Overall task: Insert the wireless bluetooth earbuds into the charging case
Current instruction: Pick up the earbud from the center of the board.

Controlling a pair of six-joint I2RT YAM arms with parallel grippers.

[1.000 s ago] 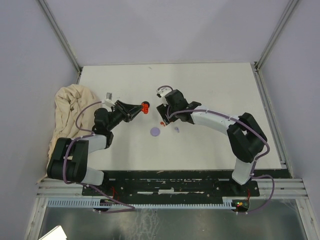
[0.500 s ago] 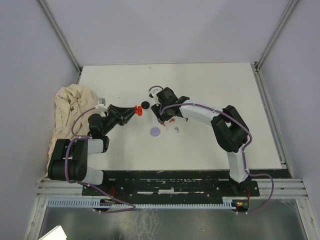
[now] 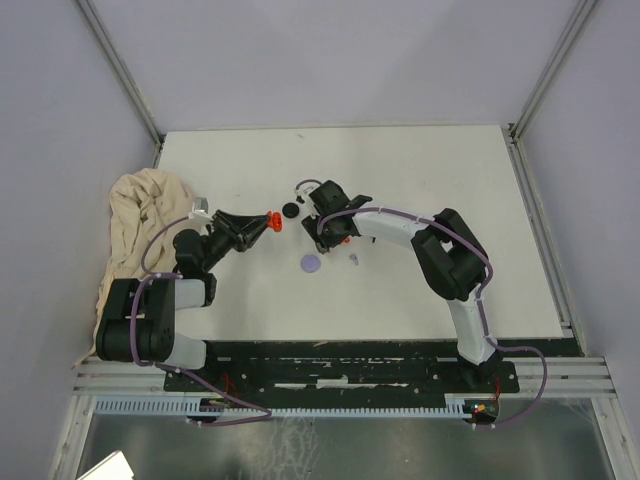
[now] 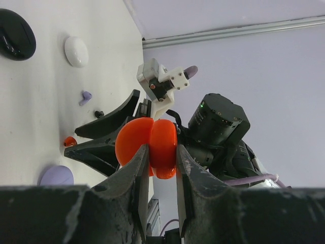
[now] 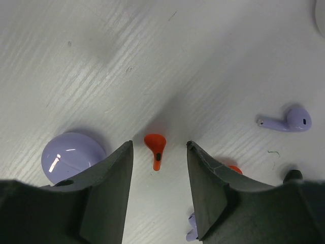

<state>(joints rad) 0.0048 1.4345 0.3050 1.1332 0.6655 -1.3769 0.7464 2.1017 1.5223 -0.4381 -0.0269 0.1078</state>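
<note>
My left gripper (image 4: 160,158) is shut on the open red charging case (image 4: 151,146) and holds it above the table; it also shows in the top view (image 3: 272,222). My right gripper (image 5: 159,146) is open and low over the table, its jaws standing either side of a red earbud (image 5: 155,148) without touching it. A lilac earbud (image 5: 287,121) lies to the right, a second red earbud (image 5: 234,169) peeks from behind the right finger, and a black earbud (image 5: 293,176) lies at the lower right. Part of another lilac earbud (image 5: 192,223) shows at the bottom.
A lilac round case (image 5: 72,156) lies just left of my right gripper's left finger. A black case (image 3: 290,209) and a white case (image 4: 76,51) lie farther back. A crumpled beige cloth (image 3: 140,230) covers the table's left edge.
My left gripper has drawn back to the left with the red case. My right gripper has swung left and down over the red earbud.
</note>
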